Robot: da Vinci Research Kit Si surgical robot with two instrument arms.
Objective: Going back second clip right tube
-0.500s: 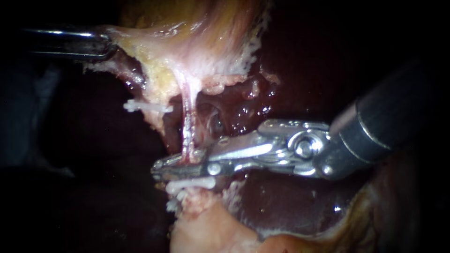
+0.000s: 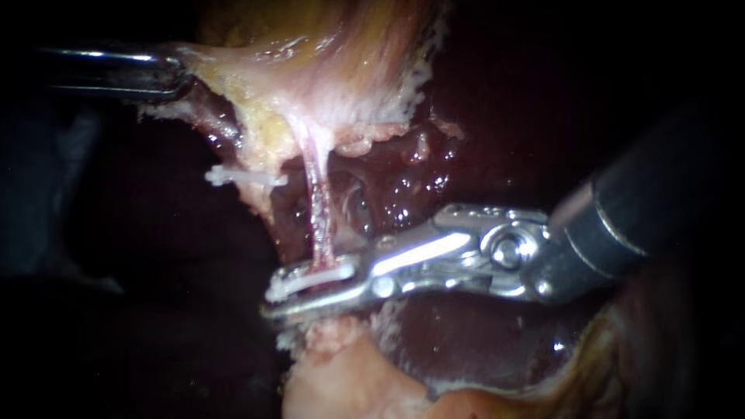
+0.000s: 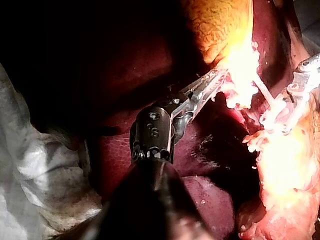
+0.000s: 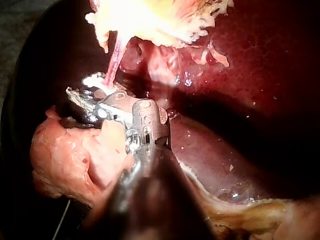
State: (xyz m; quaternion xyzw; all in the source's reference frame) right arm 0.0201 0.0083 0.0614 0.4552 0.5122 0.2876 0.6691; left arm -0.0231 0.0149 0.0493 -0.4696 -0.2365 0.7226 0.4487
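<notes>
— Where is the right instrument (image 2: 272, 299)?
— Its shaft comes in from 3 o'clock and its tip reaches the middle of the endoscope view, low on the tube (image 2: 317, 209); the tip stands parted, gripping nothing; a dark gap shows along it and the tube runs down into that gap.

— And the clip?
— The clip (image 2: 310, 278) is white and lies crosswise on the tube, inside the gap; it sits close to the upper side; a dark slit separates it from the lower side.

— Any other clip?
— A second clip (image 2: 244, 177), also white, sits at 10 o'clock from the first and well apart from it; it is on the ragged tissue edge beside the tube.

— What about the left instrument (image 2: 177, 75)?
— It enters from 9 o'clock, high up, and is clamped on the edge of the gallbladder (image 2: 310, 70); the left wrist view shows it closed into the bright tissue; the tube hangs taut from the gallbladder toward 6 o'clock.

— What is around them?
— The dark red liver (image 2: 466, 341) lies at 5 o'clock under the right shaft; pale tissue (image 2: 341, 372) sits at 6 o'clock, just below the open tip; in the right wrist view the clip shines just ahead of the instrument.
</notes>
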